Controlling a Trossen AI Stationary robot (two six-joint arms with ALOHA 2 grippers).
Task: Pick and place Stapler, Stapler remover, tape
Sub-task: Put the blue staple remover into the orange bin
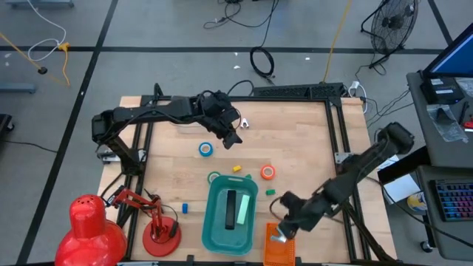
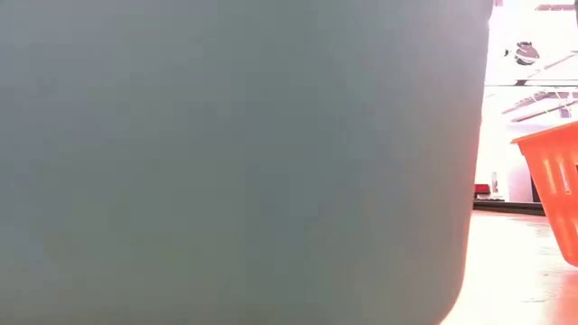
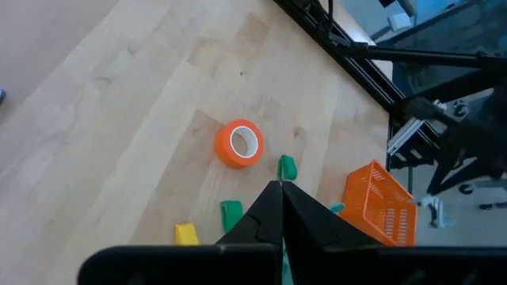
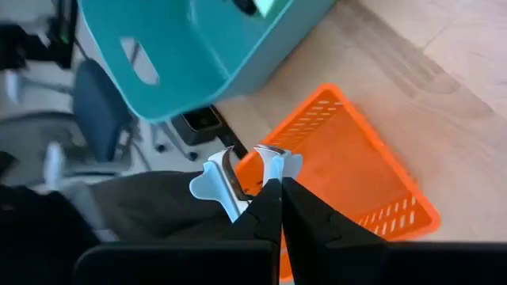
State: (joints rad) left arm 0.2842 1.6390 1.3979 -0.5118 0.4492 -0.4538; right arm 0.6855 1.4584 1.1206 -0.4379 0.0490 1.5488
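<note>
My right gripper (image 4: 273, 170) has its jaws clamped on the staple remover (image 4: 238, 178) above the orange basket (image 4: 348, 170), risks dropping it outside through misalignment; left gripper (image 3: 279, 198) closed, empty.

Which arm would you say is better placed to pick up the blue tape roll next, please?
Left, probably. The left gripper, shut and empty, hovers right beside the blue tape roll. The right gripper is over the orange basket, shut on the staple remover.

We see two black, jointed arms; the left gripper (image 3: 280, 207) and right gripper (image 4: 279, 204) have dark, tapering, wedge-shaped fingers.
</note>
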